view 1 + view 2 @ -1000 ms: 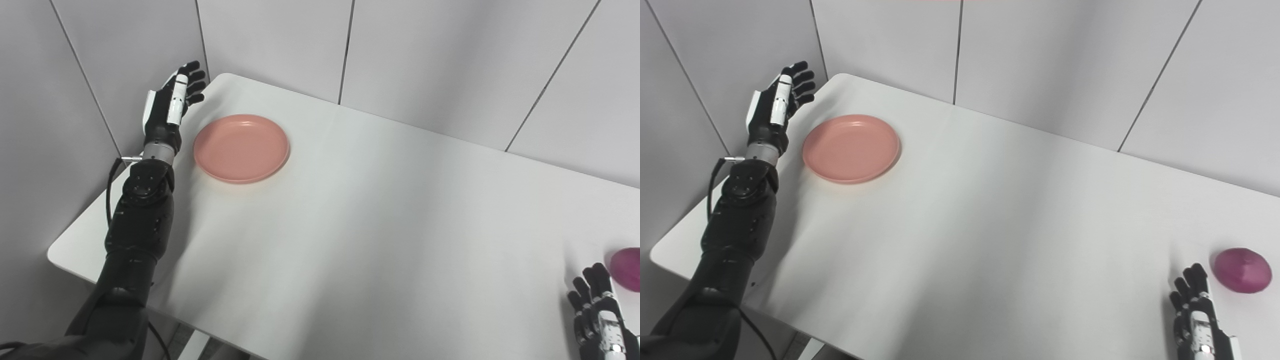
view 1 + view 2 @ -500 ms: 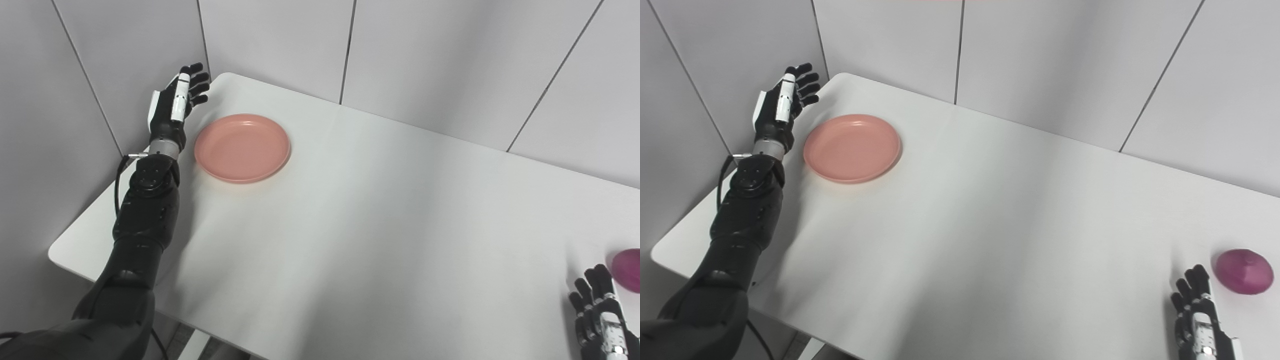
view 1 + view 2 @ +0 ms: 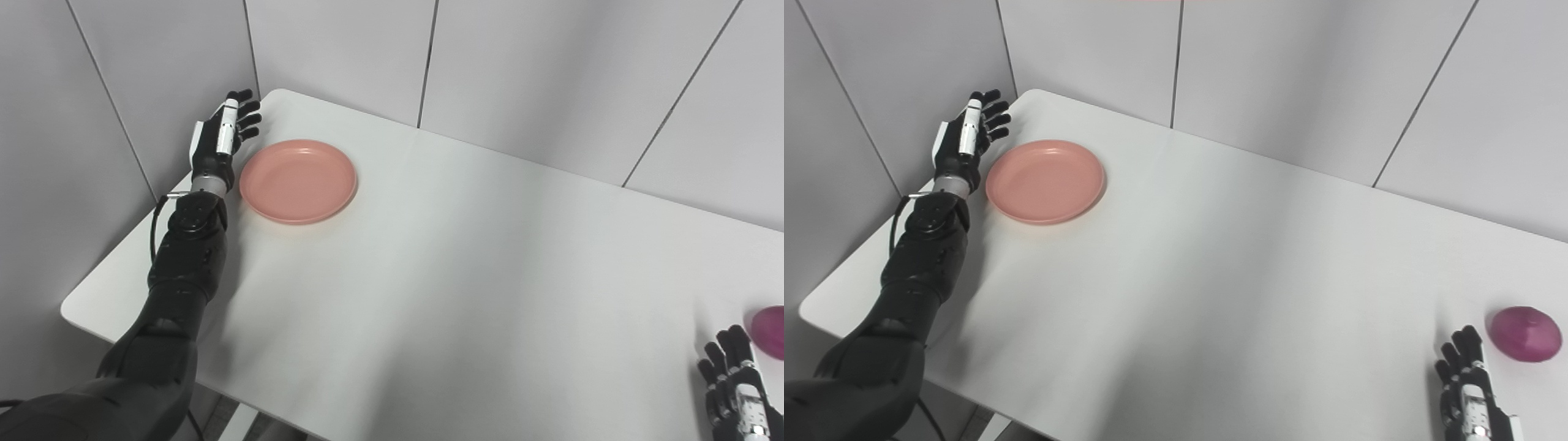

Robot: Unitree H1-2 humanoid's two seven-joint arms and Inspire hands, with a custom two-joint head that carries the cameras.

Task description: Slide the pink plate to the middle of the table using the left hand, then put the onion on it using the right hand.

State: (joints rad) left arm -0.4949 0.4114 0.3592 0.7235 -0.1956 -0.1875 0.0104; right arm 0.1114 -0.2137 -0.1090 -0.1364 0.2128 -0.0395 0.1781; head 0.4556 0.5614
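Left hand (image 3: 222,136), fingers spread and holding nothing, just beside the left rim of the pink plate (image 3: 297,181) at the far-left corner of the white table (image 3: 465,269); right hand (image 3: 1469,386), fingers apart and empty, near the purple onion (image 3: 1524,334) at the near-right edge.

- our left hand (image 3: 220,138) is spread, empty, just beside the pink plate (image 3: 297,180) near the desk (image 3: 465,288) corner
- our right hand (image 3: 735,395), fingers apart, sits near the onion (image 3: 768,331)
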